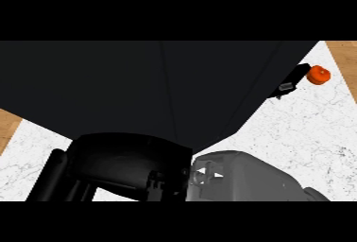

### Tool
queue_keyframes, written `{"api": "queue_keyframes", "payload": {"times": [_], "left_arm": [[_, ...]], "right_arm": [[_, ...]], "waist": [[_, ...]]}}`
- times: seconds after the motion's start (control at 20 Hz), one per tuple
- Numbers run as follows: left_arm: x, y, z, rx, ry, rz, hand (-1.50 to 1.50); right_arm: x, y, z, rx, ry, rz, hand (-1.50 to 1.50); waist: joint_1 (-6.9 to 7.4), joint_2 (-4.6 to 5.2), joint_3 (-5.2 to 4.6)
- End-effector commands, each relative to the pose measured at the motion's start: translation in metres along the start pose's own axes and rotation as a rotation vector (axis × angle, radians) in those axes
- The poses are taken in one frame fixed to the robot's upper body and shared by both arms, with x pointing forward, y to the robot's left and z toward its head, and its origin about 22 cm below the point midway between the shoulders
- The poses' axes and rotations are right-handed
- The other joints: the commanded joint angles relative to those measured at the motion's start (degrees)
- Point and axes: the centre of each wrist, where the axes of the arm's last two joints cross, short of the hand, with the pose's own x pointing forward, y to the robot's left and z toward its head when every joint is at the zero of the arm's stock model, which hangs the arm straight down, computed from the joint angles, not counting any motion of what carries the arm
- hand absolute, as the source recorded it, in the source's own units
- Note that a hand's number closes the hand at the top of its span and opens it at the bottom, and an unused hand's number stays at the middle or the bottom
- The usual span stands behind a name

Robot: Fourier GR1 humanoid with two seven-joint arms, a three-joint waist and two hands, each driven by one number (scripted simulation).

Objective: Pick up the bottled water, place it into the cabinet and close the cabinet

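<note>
A large black cabinet [153, 90] fills most of the head view and hides the counter beneath it. No bottled water shows anywhere. My right hand [118, 165] is raised close in front of the view at the lower left, below the cabinet's dark face. Its grey forearm [251, 182] comes in from the lower right. The hand appears as a black mass seen from the back, and nothing held in it is visible. My left hand is out of sight.
A small round orange object [318, 74] lies on the white marble counter [300, 132] at the upper right. A short black and grey piece [289, 82] sticks out from the cabinet's edge beside it. Wooden floor [345, 52] shows past the counter's edges.
</note>
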Motion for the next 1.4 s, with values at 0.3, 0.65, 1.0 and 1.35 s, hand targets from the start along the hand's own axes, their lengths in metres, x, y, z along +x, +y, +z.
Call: {"api": "queue_keyframes", "payload": {"times": [0.3, 0.65, 1.0, 1.35], "left_arm": [[0.008, 0.004, 0.036, 0.036, -0.012, -0.005, -1.50], [0.016, 0.015, 0.037, 0.050, -0.001, -0.016, -1.50], [0.007, 0.012, 0.040, 0.053, 0.008, -0.001, -1.50], [0.007, -0.002, 0.036, 0.028, 0.009, 0.005, -1.50]], "right_arm": [[-0.027, -0.077, -0.005, -0.086, 0.036, -0.178, 1.50], [-0.051, -0.126, 0.028, -0.201, 0.013, -0.201, 1.50], [-0.047, -0.147, 0.047, -0.287, -0.081, -0.078, 1.50], [-0.022, -0.171, 0.055, -0.379, -0.128, 0.011, 1.50]], "waist": [[-2.27, 0.12, 0.19], [-2.66, 0.26, 0.19], [-3.11, 0.25, 0.16], [-2.16, 0.53, 0.16]]}}
